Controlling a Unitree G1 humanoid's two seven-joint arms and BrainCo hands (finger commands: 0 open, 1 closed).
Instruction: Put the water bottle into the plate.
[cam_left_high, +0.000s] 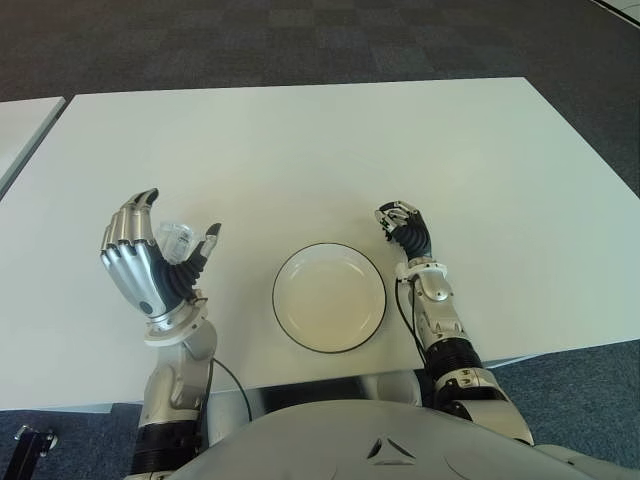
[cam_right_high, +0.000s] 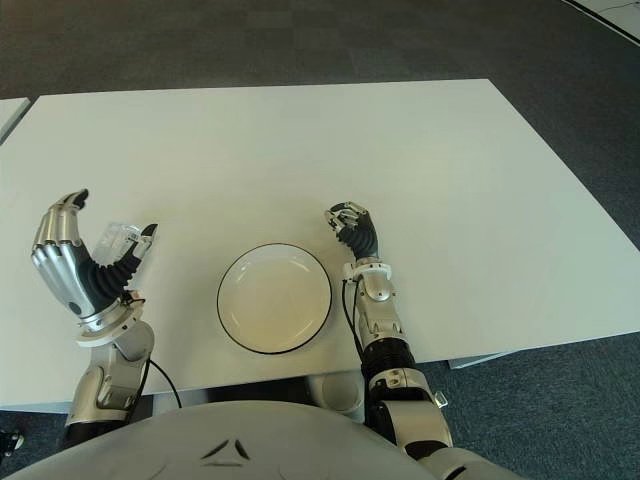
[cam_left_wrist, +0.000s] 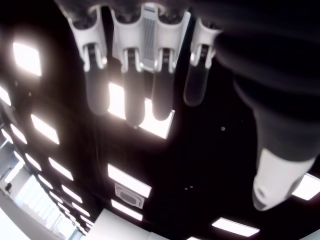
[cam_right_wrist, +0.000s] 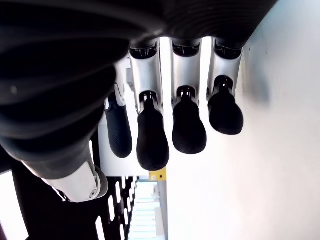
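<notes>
A small clear water bottle (cam_left_high: 178, 241) shows between the thumb and fingers of my left hand (cam_left_high: 179, 216), which is raised with fingers pointing up over the table's left front. The left wrist view looks up at the ceiling past spread fingers (cam_left_wrist: 132, 95) with nothing between them, so I cannot tell whether the bottle touches the hand. A white plate (cam_left_high: 329, 297) with a dark rim sits empty near the front edge, right of that hand. My right hand (cam_left_high: 397, 215) shows just right of the plate, fingers (cam_right_wrist: 152, 140) loosely bent and holding nothing.
The white table (cam_left_high: 300, 150) stretches bare behind the plate and both hands. A second table's corner (cam_left_high: 20, 125) shows at the far left. Dark carpet (cam_left_high: 300, 40) surrounds the table.
</notes>
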